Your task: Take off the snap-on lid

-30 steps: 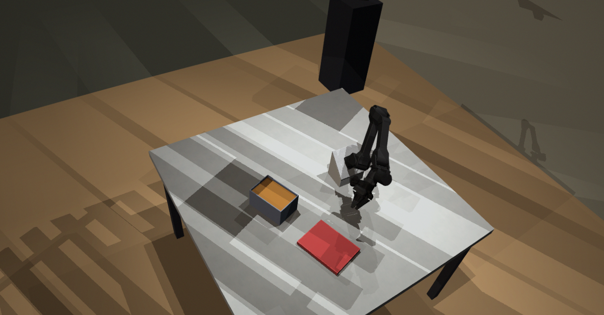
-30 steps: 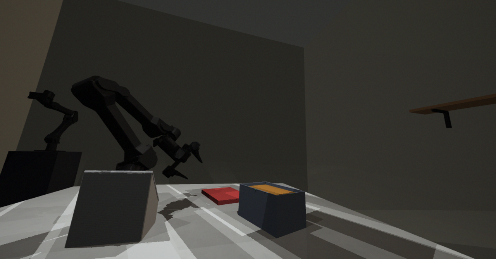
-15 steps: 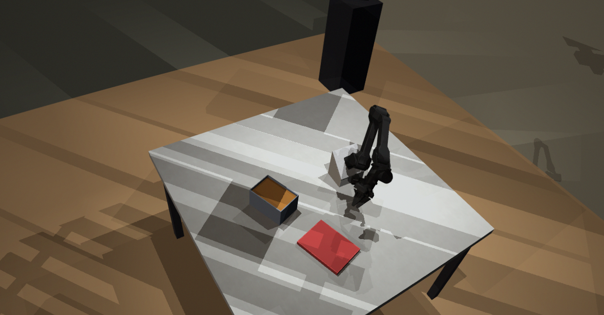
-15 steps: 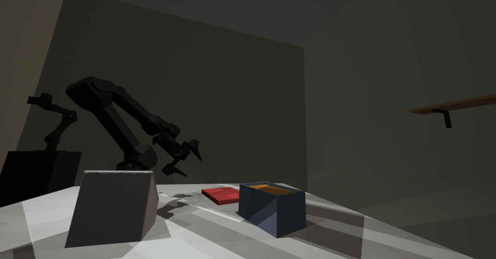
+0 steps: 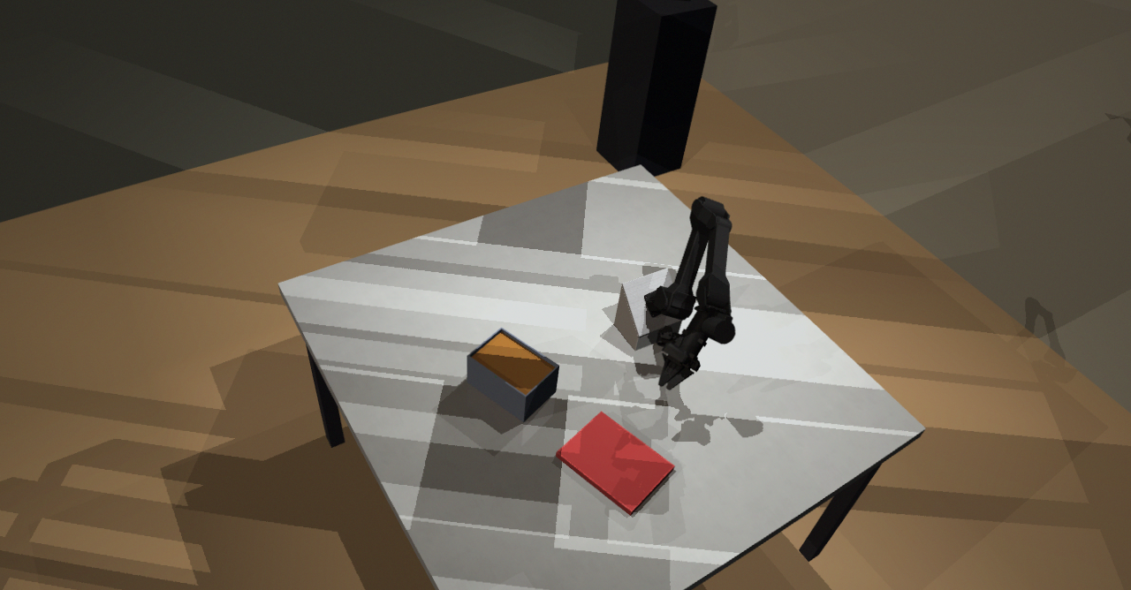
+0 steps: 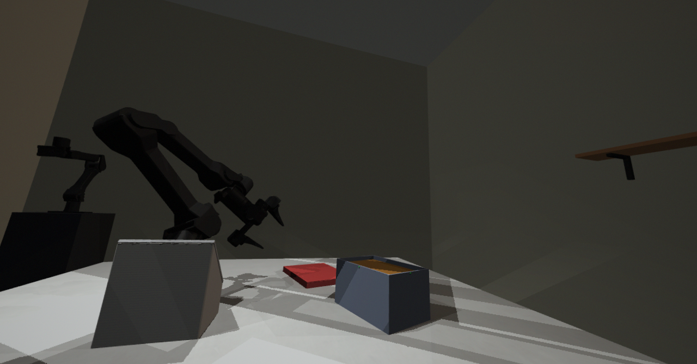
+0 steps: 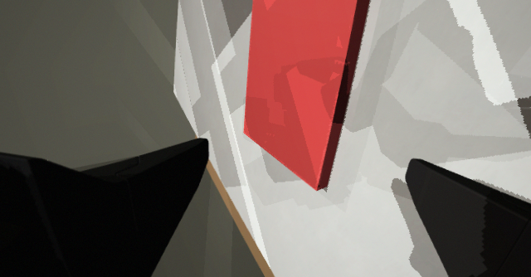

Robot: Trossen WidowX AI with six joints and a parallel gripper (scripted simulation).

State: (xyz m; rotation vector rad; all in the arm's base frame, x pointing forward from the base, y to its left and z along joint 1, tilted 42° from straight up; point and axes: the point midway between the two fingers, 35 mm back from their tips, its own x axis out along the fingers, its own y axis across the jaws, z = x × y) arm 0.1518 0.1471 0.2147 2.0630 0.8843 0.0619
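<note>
The red lid [image 5: 612,460] [image 6: 309,274] [image 7: 299,41] lies flat on the pale table [image 5: 379,302] [image 6: 273,332] [image 7: 290,227], smooth broad face up. The blue-grey storage box [image 5: 494,385] [image 6: 362,293] stands upright and open-topped, apart from the lid, with orange-brown showing inside. In the exterior view the box hides part of the lid. My gripper [image 5: 668,381] [image 6: 273,236] [image 7: 307,158] is open, with nothing between its fingers. It hangs above the table, to one side of the lid and clear of both lid and box. The lid's underside is hidden.
A pale wedge-shaped block [image 5: 631,317] [image 6: 156,293] stands beside my arm. A black pedestal [image 5: 656,72] [image 6: 53,244] bearing another small arm stands beyond the table's far corner. A brown shelf [image 6: 633,151] is on the right wall.
</note>
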